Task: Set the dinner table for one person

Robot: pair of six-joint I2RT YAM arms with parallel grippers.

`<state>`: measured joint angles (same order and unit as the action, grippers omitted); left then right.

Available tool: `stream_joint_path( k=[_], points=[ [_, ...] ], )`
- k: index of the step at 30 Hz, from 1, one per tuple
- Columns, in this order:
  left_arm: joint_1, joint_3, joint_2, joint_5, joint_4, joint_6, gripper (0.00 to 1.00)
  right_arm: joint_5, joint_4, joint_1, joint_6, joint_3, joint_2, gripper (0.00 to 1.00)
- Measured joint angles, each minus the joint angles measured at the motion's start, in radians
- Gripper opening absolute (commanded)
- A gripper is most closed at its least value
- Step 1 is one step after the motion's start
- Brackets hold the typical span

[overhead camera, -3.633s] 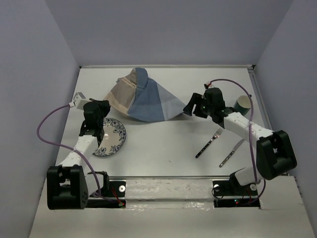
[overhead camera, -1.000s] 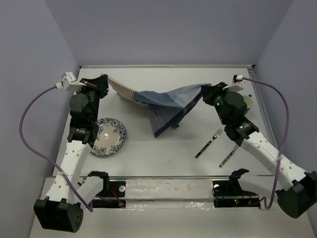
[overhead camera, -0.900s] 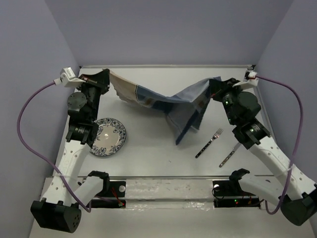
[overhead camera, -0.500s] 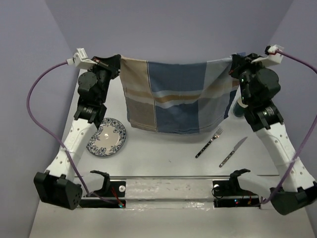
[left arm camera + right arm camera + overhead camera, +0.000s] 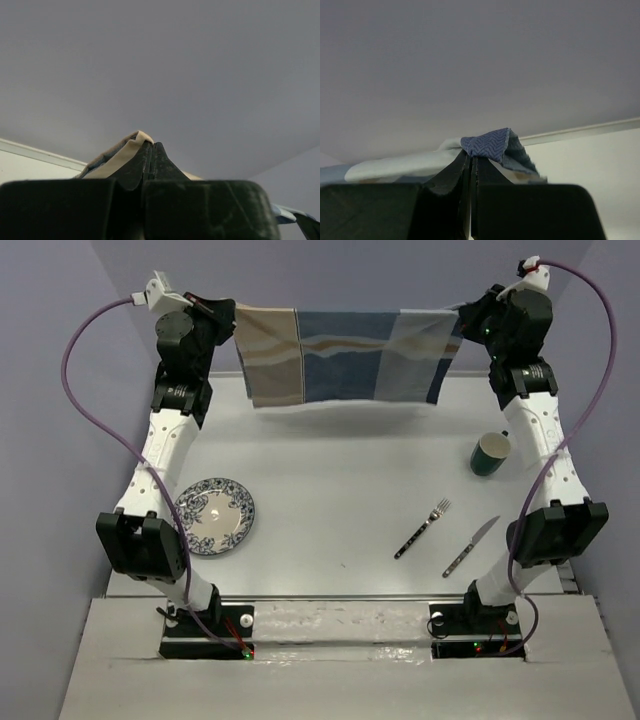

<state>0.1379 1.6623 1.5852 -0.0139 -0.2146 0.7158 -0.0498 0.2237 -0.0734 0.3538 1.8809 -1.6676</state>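
The tan-and-blue striped placemat (image 5: 340, 355) hangs stretched flat between both grippers, high above the far part of the white dinner table (image 5: 340, 510). My left gripper (image 5: 232, 318) is shut on its tan corner, which shows in the left wrist view (image 5: 131, 146). My right gripper (image 5: 462, 315) is shut on its blue corner, which shows in the right wrist view (image 5: 490, 144). On the table lie a blue-patterned plate (image 5: 213, 515) at the left, a fork (image 5: 422, 528) and a knife (image 5: 470, 546) at the right, and a green cup (image 5: 490, 453) stands at the far right.
Purple-grey walls enclose the table at the back and both sides. Both arms are raised and extended along the table's left and right sides. A metal rail (image 5: 340, 597) runs along the near edge by the arm bases.
Both arms have lifted the placemat off the table, pulled it taut between them, and carried it higher and toward the back wall. Plate, fork, knife and cup have not moved.
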Motion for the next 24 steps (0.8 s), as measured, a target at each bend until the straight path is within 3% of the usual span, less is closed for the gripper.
stream_joint_path(
  k=[2,5,8,11,17,24],
  points=[
    [-0.002,-0.003,-0.015,0.010,-0.002,-0.002,0.00,0.022,0.002,0.002,0.007,0.010,0.025,0.00],
    [-0.003,-0.129,-0.097,0.021,-0.045,-0.001,0.00,0.057,-0.026,0.003,0.022,-0.074,0.110,0.00],
    [-0.008,-0.350,-0.207,0.030,-0.116,0.009,0.00,0.089,-0.126,0.003,0.059,-0.351,0.267,0.00],
    [-0.024,-0.608,-0.286,0.042,-0.209,0.032,0.00,0.112,-0.216,0.005,0.090,-0.596,0.323,0.00],
    [-0.055,-1.054,-0.243,0.057,-0.357,0.095,0.00,0.158,-0.284,0.007,0.164,-1.020,0.224,0.00],
    [-0.057,-1.261,-0.204,0.076,-0.496,0.127,0.00,0.205,-0.311,0.007,0.202,-1.218,0.197,0.00]
  ],
)
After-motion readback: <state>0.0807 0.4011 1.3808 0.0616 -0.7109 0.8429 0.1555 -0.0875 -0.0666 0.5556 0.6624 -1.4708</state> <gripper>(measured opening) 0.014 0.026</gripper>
